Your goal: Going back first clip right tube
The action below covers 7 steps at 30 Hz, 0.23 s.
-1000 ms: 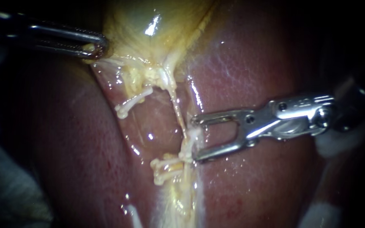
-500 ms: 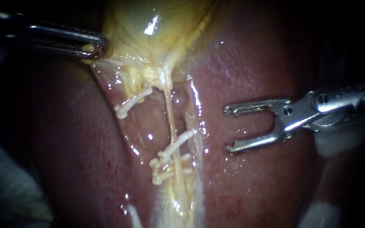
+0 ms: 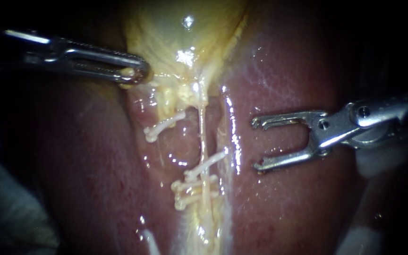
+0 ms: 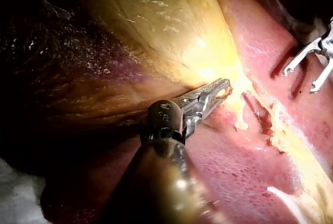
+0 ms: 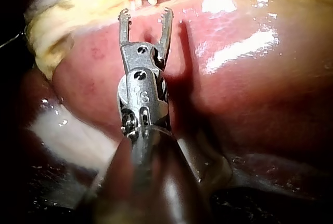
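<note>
The right instrument (image 3: 256, 145) stood with its jaws wide apart and empty, poised over the liver (image 3: 284, 208); just ahead of its tips, and apart from them, lay the right tube (image 3: 203, 134) with a clip (image 3: 207, 164) seated across it. Beyond that, the left instrument (image 3: 139, 75) had its jaws closed on the gallbladder (image 3: 175, 28) edge. Recommended, in my judgement: retreat straight along the shaft, jaws clear of clip and liver surface; left hold steady.
</note>
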Tool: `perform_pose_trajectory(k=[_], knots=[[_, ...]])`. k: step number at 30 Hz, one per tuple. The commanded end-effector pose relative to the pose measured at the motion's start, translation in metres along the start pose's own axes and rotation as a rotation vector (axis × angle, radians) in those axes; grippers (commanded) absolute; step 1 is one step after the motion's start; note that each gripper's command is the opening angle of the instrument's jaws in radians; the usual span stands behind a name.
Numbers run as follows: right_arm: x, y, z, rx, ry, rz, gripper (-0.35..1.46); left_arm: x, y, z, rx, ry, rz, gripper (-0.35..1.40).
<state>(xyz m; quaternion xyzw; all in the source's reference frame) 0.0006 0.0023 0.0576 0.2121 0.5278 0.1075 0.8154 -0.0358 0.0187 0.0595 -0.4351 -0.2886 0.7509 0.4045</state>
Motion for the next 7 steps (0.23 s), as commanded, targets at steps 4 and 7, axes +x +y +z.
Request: perform_pose_trajectory(k=[4, 7], knots=[[0.0000, -0.0001, 0.0000, -0.001, 0.000, 0.000, 0.50, -0.0002, -0.0004, -0.0001, -0.002, -0.005, -0.001, -0.35], [0.0001, -0.0002, 0.0000, -0.001, 0.000, 0.001, 0.50, -0.0002, -0.0004, -0.0002, -0.002, -0.005, -0.001, -0.35]])
